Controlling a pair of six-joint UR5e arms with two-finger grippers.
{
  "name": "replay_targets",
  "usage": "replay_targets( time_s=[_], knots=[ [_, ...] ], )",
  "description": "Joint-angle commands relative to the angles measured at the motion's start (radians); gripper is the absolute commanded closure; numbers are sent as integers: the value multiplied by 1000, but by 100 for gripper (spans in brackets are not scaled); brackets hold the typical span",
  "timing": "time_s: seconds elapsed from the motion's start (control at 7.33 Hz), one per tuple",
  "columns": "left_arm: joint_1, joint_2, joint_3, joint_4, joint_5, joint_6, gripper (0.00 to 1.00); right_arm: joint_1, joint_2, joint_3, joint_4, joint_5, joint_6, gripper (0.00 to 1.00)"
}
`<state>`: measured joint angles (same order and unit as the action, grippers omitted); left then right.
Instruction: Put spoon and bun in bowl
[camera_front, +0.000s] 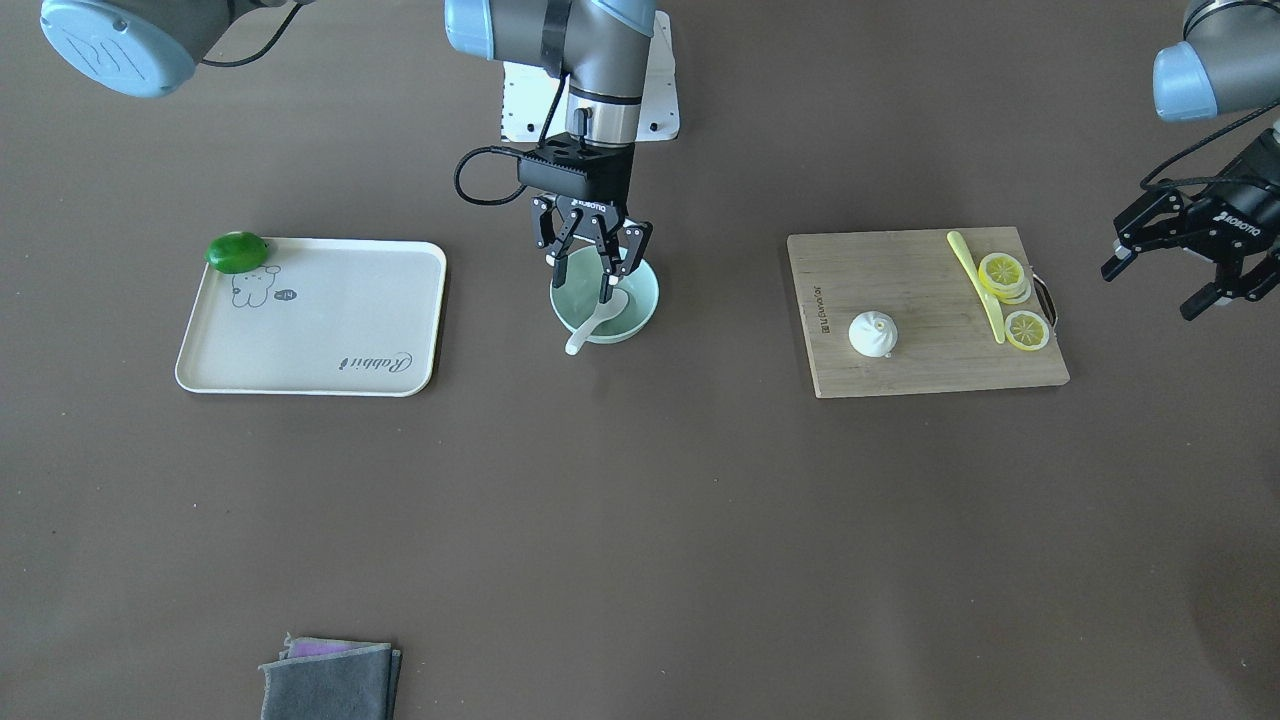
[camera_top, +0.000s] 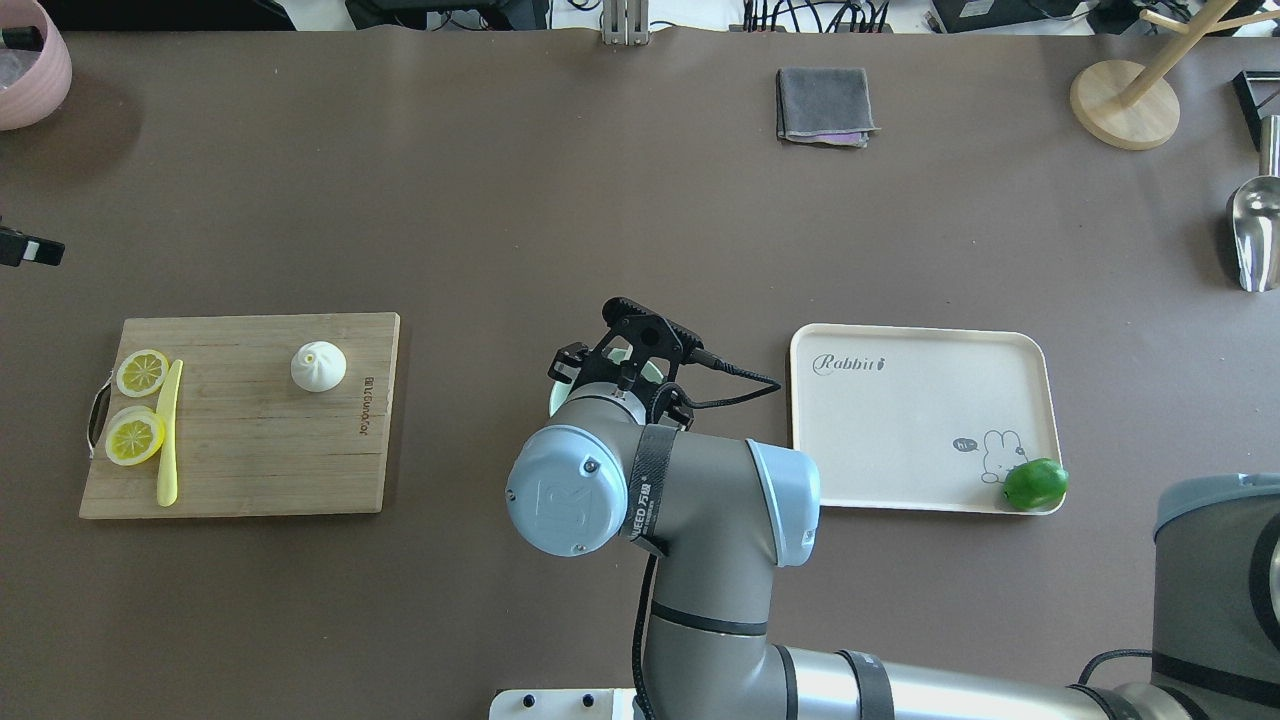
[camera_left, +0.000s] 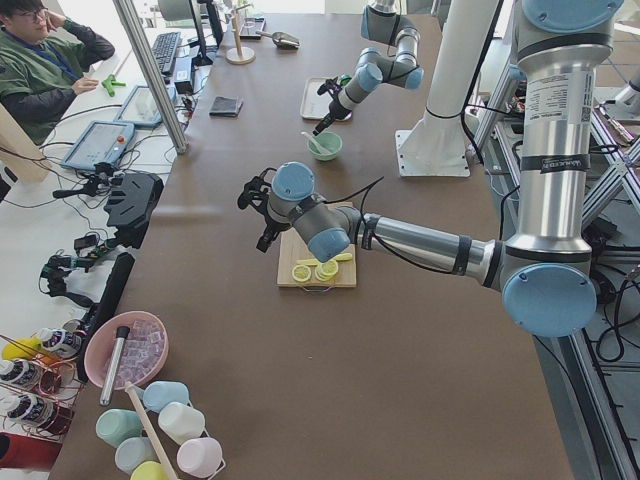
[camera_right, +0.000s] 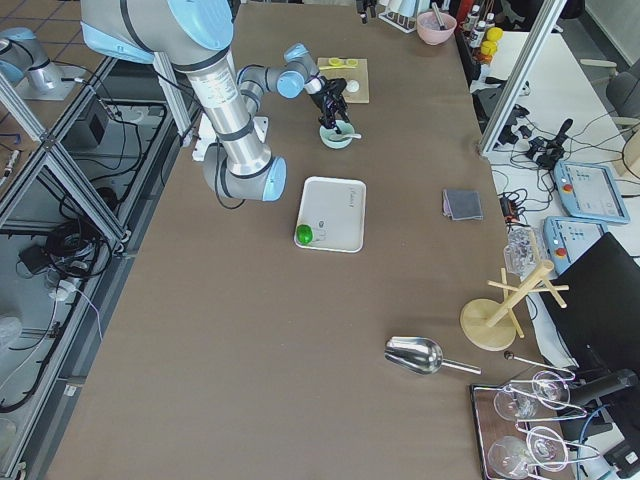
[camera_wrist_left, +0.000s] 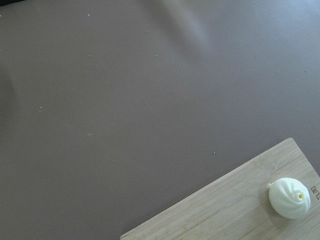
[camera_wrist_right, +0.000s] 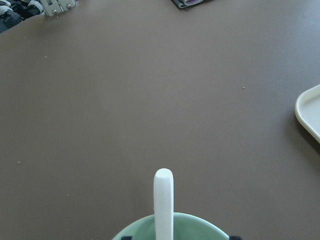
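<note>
The mint-green bowl (camera_front: 643, 291) stands mid-table. The white spoon (camera_front: 583, 332) lies in it, scoop inside and handle over the near rim; the right wrist view shows the handle (camera_wrist_right: 163, 197) across the rim (camera_wrist_right: 202, 221). My right gripper (camera_front: 590, 280) hangs just over the bowl, jaws open, not holding the spoon. The white pleated bun (camera_front: 873, 333) sits on the wooden cutting board (camera_front: 920, 365), and also shows in the left wrist view (camera_wrist_left: 289, 197). My left gripper (camera_front: 1155, 290) is open and empty, beyond the board's end.
A yellow knife (camera_front: 975, 285) and lemon slices (camera_front: 1026, 330) lie on the board's end. A cream tray (camera_front: 310, 340) with a lime (camera_front: 237, 252) sits on the bowl's other side. A folded grey cloth (camera_front: 330, 682) lies near the operators' edge.
</note>
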<state>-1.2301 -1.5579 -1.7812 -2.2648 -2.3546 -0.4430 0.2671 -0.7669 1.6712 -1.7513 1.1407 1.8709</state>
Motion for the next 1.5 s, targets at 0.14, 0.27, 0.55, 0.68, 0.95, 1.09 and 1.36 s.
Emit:
replay_targets(
  time_s=[0.14,0.27,0.55,0.68,0.95,1.09,1.36],
  knots=[
    [229,-83,-32,-25,232,-294,1,163,-148,230,-1,231,-328,0],
    [333,-109,-32,-24,338,-372,1,258,-213,290,7,352,-470,0],
    [488,-161,-17,-18,460,-475,2,445,-300,340,24,604,-776,0],
    [553,-171,-6,-16,538,-497,3,515,-375,340,101,682,-900,0],
    [580,-143,6,-18,577,-490,18,604,-469,335,202,801,-1027,0],
    [580,-127,6,-18,578,-484,26,604,-471,334,202,800,-1027,0],
    [580,-114,13,-18,578,-483,40,606,-499,337,203,798,-1029,0]
  ],
)
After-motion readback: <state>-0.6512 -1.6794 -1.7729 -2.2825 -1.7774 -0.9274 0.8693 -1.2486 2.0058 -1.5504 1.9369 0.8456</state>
